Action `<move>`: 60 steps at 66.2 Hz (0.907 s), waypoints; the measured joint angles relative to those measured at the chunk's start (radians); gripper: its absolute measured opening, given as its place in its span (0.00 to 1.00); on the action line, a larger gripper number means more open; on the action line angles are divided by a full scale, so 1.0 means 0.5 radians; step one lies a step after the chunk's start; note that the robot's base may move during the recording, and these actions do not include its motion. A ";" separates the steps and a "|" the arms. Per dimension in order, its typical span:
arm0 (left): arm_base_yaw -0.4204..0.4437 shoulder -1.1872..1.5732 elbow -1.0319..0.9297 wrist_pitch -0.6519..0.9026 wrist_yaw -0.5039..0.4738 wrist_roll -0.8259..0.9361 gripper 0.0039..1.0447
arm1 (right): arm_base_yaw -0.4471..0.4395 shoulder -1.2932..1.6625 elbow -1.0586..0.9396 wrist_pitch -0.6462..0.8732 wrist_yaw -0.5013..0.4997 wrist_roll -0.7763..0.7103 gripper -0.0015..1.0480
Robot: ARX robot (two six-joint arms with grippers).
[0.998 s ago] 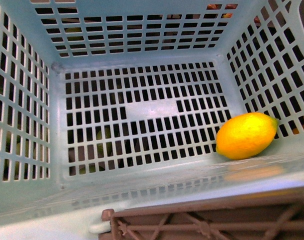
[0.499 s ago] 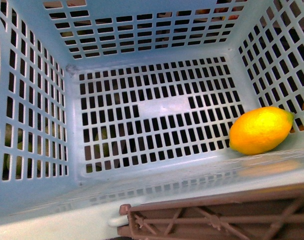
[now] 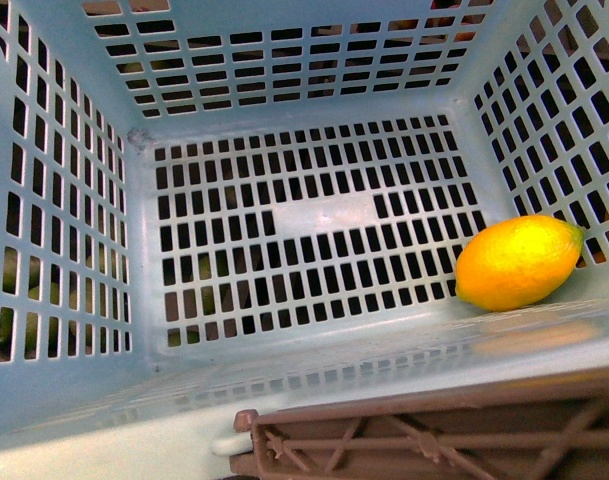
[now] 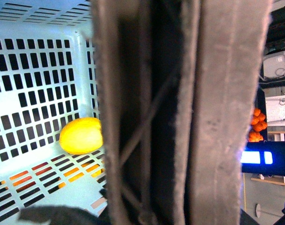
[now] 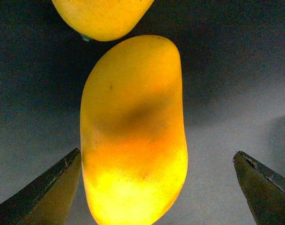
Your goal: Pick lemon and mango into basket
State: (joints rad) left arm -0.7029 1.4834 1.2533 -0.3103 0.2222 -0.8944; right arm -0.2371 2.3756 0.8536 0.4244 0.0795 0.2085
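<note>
The teal basket point(image 3: 54, 200) fills the front view, with the lemon point(image 3: 519, 262) lying on its slotted floor against the right wall. The brown basket handle point(image 3: 434, 435) crosses the near rim. In the left wrist view the handle point(image 4: 198, 112) is close up and blurred, and my left gripper point(image 4: 165, 201) is shut on it. The lemon point(image 4: 81, 136) shows beyond it inside the basket point(image 4: 34, 70). In the right wrist view the mango point(image 5: 133, 136) lies on a dark grey surface between my open right gripper point(image 5: 155, 187), nearer one of the fingers point(image 5: 62, 183).
A second yellow fruit point(image 5: 102, 16) lies just past the mango's far end. Green fruits point(image 3: 14, 320) show dimly through the basket's left wall. Oranges point(image 4: 257, 126) are piled in the background of the left wrist view.
The basket has shifted a little to the right in the front view, then nearly settled. The lemon has stayed against the right wall.
</note>
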 joint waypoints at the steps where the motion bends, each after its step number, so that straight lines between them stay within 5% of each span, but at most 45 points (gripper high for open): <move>1: 0.000 0.000 0.000 0.000 -0.001 0.000 0.14 | 0.004 0.008 0.013 -0.003 0.000 0.008 0.92; 19: 0.000 0.000 0.000 0.000 -0.002 0.000 0.14 | 0.064 0.121 0.112 -0.053 -0.002 0.078 0.91; 35: 0.000 0.000 0.000 0.000 -0.001 0.000 0.14 | 0.034 0.130 0.062 -0.028 -0.019 0.117 0.61; 60: 0.000 0.000 0.000 0.000 -0.002 0.000 0.14 | -0.241 -0.401 -0.319 0.123 -0.186 0.058 0.60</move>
State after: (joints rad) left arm -0.7029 1.4834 1.2533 -0.3103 0.2214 -0.8944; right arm -0.3576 2.1750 0.6941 0.4858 -0.0135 0.2375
